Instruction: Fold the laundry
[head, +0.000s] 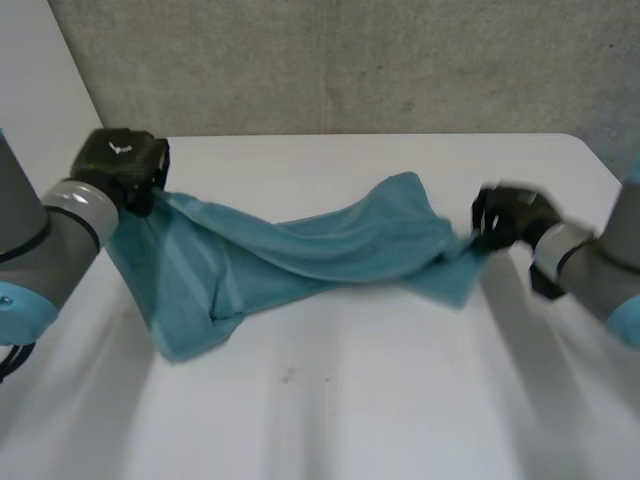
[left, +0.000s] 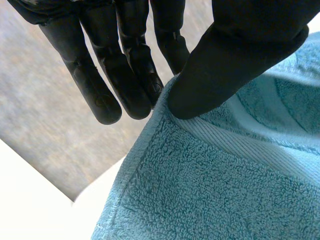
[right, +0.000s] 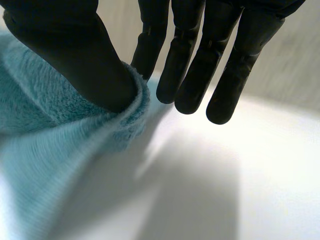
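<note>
The teal terry-cloth towel (head: 300, 250) is strung across the middle of the white bench (head: 350, 420), held at both ends and sagging in long folds between them. The left hand (head: 125, 160) has the towel's far-left end and holds it up off the bench. From there a broad flap drops toward the near left, and its lowest corner seems to rest on the bench, though from the head view I can't be sure it touches.

The right hand (head: 510, 218) has the opposite end out at the right, lower down and close to the surface. A small tail of cloth hangs just beside and below it. A soft ridge of towel stands up on the far side, nearer the right hand than the left, and a grey wall (head: 350, 60) runs behind the bench.

Up close at the left wrist, the thumb presses down on the woven hem band of the towel (left: 210, 190). The fingers (left: 100, 90) lie straight behind the cloth's edge, so that edge is pinched between thumb and fingers.

At the right wrist, the thumb squeezes a bunched fold of the towel (right: 45, 115) against the nearest of the fingers (right: 225, 70). The others reach out straight over the bare bench, holding no cloth
</note>
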